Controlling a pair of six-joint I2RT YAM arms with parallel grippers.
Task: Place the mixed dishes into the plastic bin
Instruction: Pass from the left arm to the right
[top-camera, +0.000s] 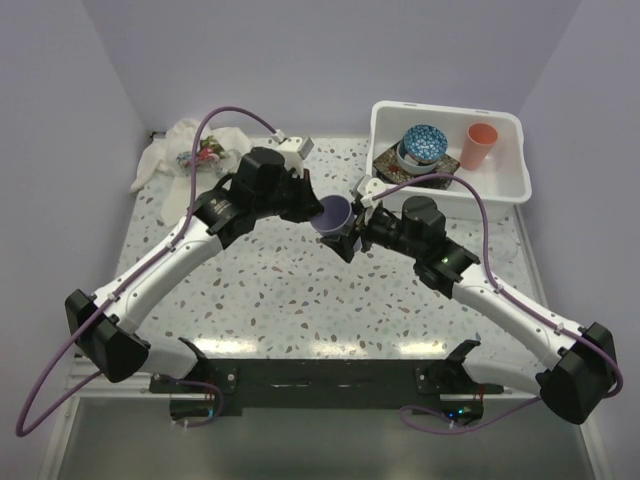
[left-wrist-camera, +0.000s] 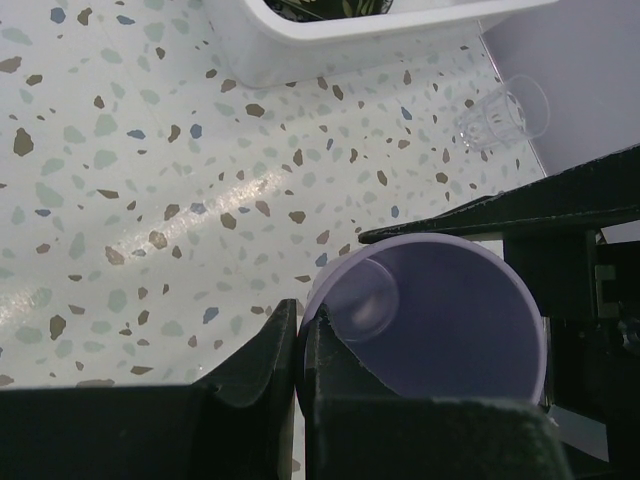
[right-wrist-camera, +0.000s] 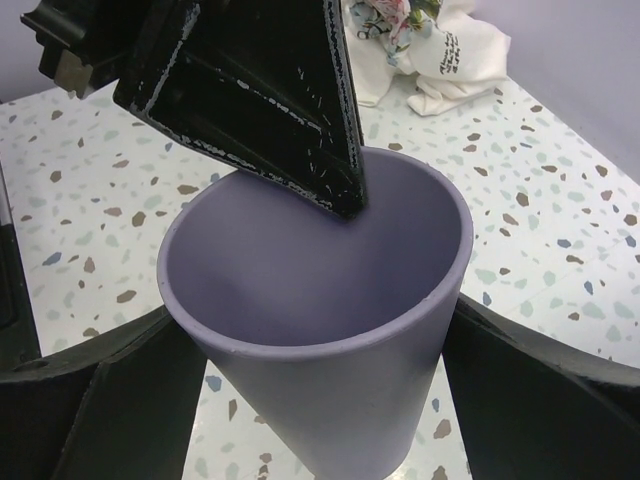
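Observation:
A purple cup (top-camera: 333, 213) hangs above the middle of the table, between both arms. My left gripper (top-camera: 317, 207) is shut on its rim (left-wrist-camera: 330, 290), one finger inside the cup and one outside. My right gripper (top-camera: 346, 236) straddles the cup's body (right-wrist-camera: 330, 400), with a finger (right-wrist-camera: 120, 380) lying against each side wall. The white plastic bin (top-camera: 500, 186) stands at the back right. It holds an orange cup (top-camera: 481, 145), a blue-patterned dish (top-camera: 424, 142) and a dark square plate (top-camera: 386, 160).
A white cloth with a red-green print (top-camera: 180, 152) lies at the back left corner. A clear glass (left-wrist-camera: 505, 112) stands on the table in front of the bin, close to the wall. Purple cables loop over both arms.

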